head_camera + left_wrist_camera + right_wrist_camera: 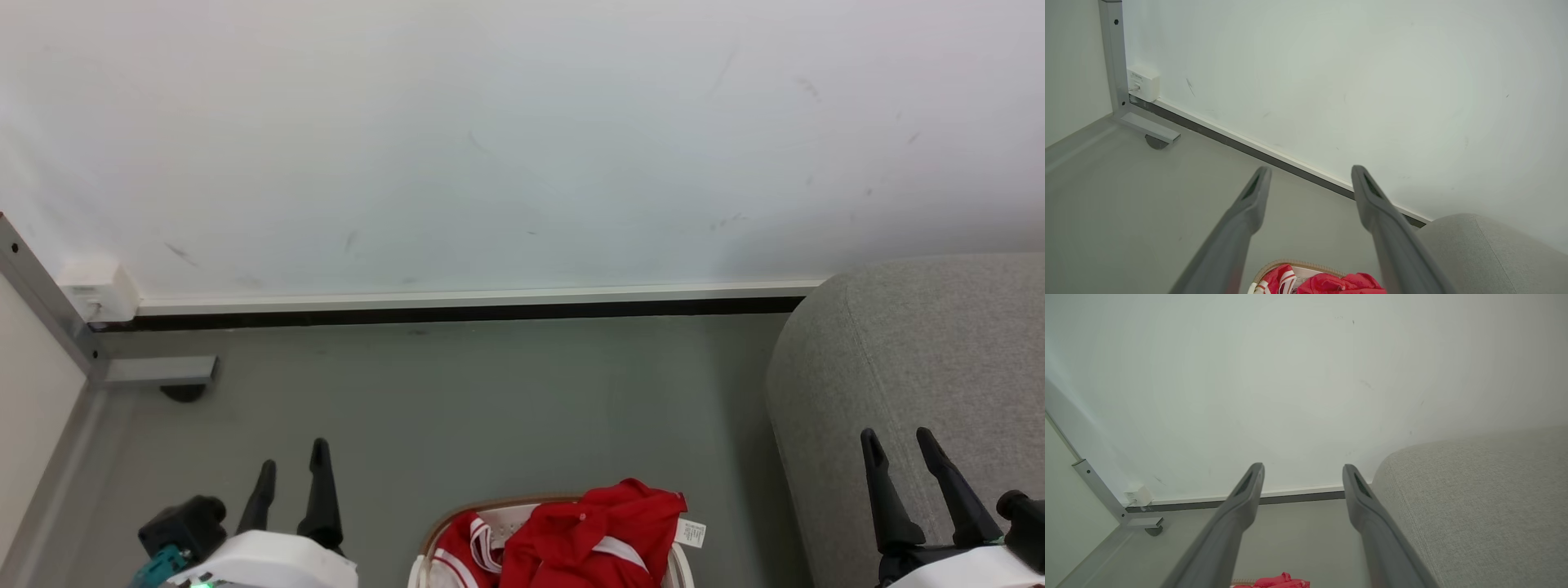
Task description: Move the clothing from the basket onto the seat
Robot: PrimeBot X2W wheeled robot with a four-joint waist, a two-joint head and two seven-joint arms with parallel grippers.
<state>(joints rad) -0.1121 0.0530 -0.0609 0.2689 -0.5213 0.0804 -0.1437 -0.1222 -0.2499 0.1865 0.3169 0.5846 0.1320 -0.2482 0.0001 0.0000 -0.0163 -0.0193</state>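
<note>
Red clothing (584, 535) with white stripes and a small white care label is heaped in the white basket (445, 527) with a brown rim at the bottom middle of the head view. The grey seat (922, 359) fills the right side. My left gripper (294, 469) hangs open and empty at the lower left, left of the basket. My right gripper (900, 441) stands open and empty over the seat's front part. In the left wrist view the clothing (1331, 283) lies in the basket (1290, 264) between the left gripper's (1310, 176) fingers. The right wrist view shows the right gripper (1302, 470), clothing (1274, 580) and seat (1474, 498).
A white wall (490, 139) with a dark skirting strip runs across the back. A grey metal frame leg (155, 370) and a small white wall box (96, 292) stand at the left. Grey floor (457, 408) lies between the wall and the basket.
</note>
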